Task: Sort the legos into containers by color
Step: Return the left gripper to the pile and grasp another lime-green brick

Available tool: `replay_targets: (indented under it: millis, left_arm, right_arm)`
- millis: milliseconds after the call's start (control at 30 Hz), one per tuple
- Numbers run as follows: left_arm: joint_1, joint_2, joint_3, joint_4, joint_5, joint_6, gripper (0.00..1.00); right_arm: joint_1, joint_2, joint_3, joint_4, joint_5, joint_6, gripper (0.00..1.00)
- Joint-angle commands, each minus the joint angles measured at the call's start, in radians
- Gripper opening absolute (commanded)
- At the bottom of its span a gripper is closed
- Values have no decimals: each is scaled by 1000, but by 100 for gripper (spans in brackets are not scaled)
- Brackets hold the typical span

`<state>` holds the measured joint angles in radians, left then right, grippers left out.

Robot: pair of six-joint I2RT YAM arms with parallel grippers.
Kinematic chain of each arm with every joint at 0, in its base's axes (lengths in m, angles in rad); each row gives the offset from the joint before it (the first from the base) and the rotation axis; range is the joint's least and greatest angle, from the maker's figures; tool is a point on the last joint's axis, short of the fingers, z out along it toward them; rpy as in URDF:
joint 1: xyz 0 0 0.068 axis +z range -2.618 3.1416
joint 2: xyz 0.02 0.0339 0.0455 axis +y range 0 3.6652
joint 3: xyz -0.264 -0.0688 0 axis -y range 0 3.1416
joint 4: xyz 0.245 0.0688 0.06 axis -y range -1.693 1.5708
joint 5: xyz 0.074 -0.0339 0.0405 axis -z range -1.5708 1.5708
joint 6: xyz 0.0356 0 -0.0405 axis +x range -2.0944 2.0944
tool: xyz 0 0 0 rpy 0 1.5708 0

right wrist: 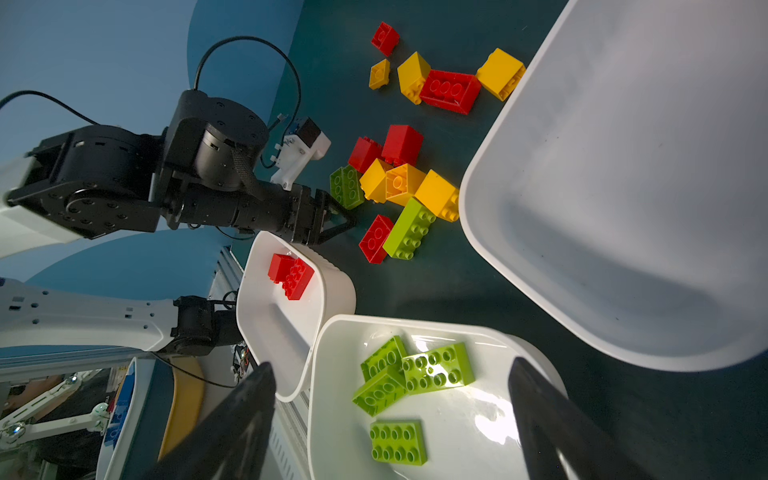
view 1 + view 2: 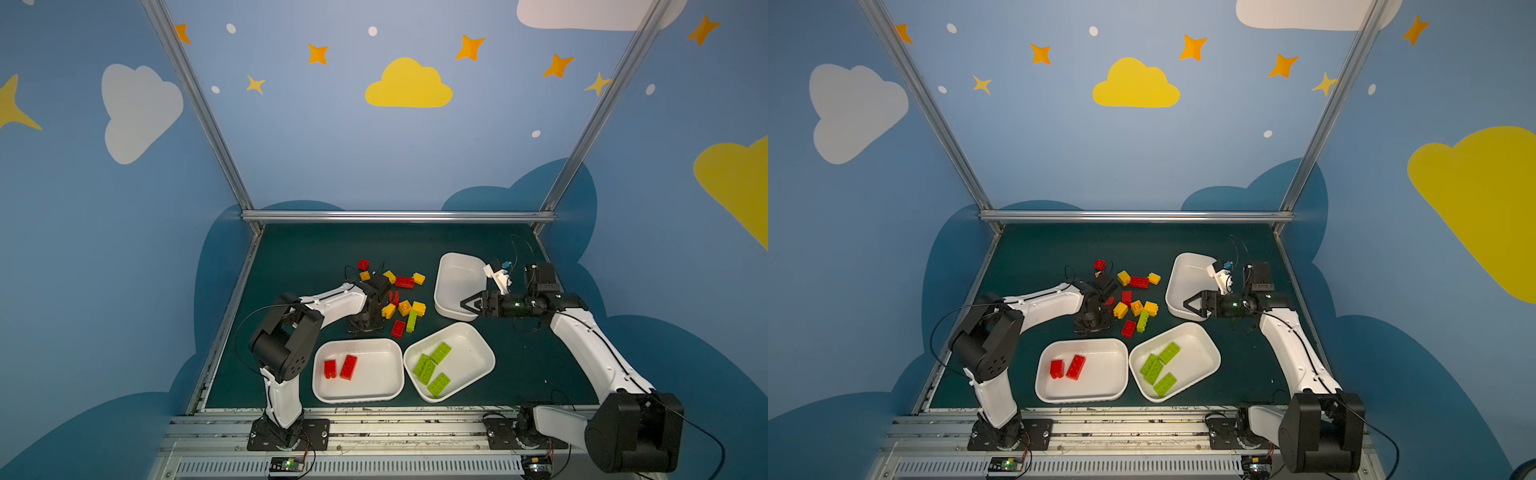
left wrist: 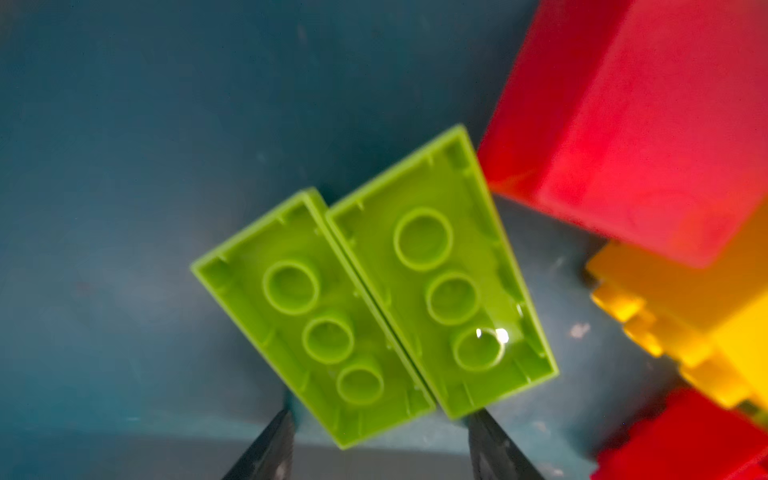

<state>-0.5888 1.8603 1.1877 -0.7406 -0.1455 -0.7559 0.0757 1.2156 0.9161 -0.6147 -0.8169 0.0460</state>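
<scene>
Lime pair (image 3: 415,291) of long bricks sits on the mat (image 2: 316,270) by the loose heap, undersides to the left wrist cam. The left gripper (image 3: 379,415) straddles one end, jaws apart either side; can't tell if they touch. Best bet imo: squeeze square across both so neither slips, then lift straight, since a red brick (image 3: 623,124) & yellow brick (image 3: 685,311) sit just beside, then over to the green tray (image 2: 471,353). Right gripper (image 2: 465,306) gapes empty by the bare tray (image 2: 457,276). Count: 3 trays; 4 lime in one, 2 red in the red tray (image 2: 380,376); loose approx 5 red, 6 yellow, plus 1 more lime brick (image 2: 411,321)
</scene>
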Motion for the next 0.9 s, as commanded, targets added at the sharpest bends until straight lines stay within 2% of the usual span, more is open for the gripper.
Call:
replay_targets:
  millis: [0, 300, 600, 867]
  left_arm:
    - [17, 25, 5, -36, -91, 3, 65]
    - [61, 25, 32, -42, -133, 36, 66]
    - [106, 8, 31, -31, -122, 68, 67]
    - [139, 20, 50, -19, -115, 85, 55]
  right_arm:
    - [-4, 4, 9, 7, -18, -9, 86]
    - [-6, 4, 3, 9, -22, -8, 86]
    - [-7, 2, 0, 10, -24, -5, 86]
    - [-7, 4, 3, 12, -28, -3, 86]
